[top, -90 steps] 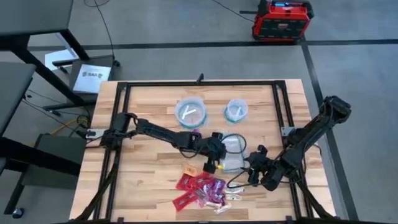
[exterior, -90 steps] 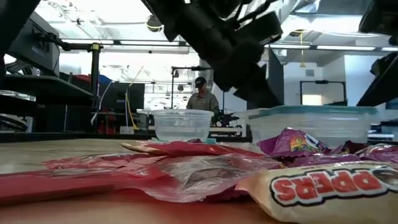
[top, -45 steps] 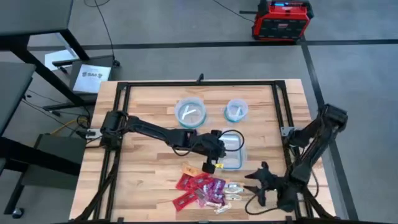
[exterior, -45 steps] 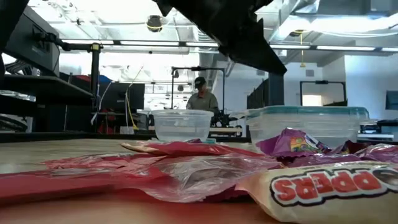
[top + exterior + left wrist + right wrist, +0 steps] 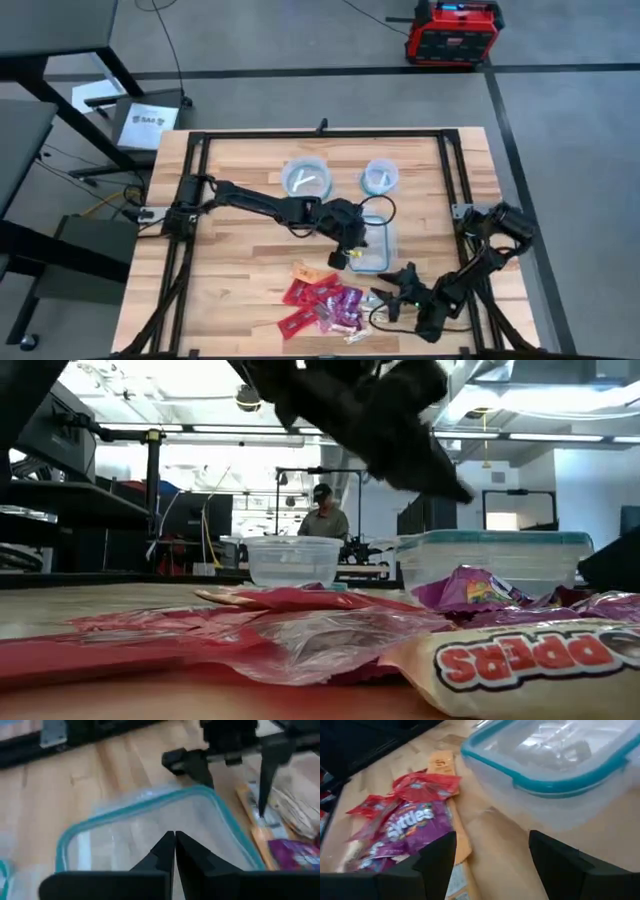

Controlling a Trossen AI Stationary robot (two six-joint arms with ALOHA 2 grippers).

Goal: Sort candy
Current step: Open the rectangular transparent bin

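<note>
Between closed left gripper (image 5: 345,258) and spread right gripper (image 5: 388,300): tub (image 5: 376,245) (candy (image 5: 325,303) beside).

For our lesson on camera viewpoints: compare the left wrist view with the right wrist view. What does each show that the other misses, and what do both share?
Only the left wrist view shows the left pincer shut above the tub, with the right pincer beyond.

Only the right wrist view shows the right pincer open before the red candy.

Both show the teal-rimmed tub and purple candy.
</note>
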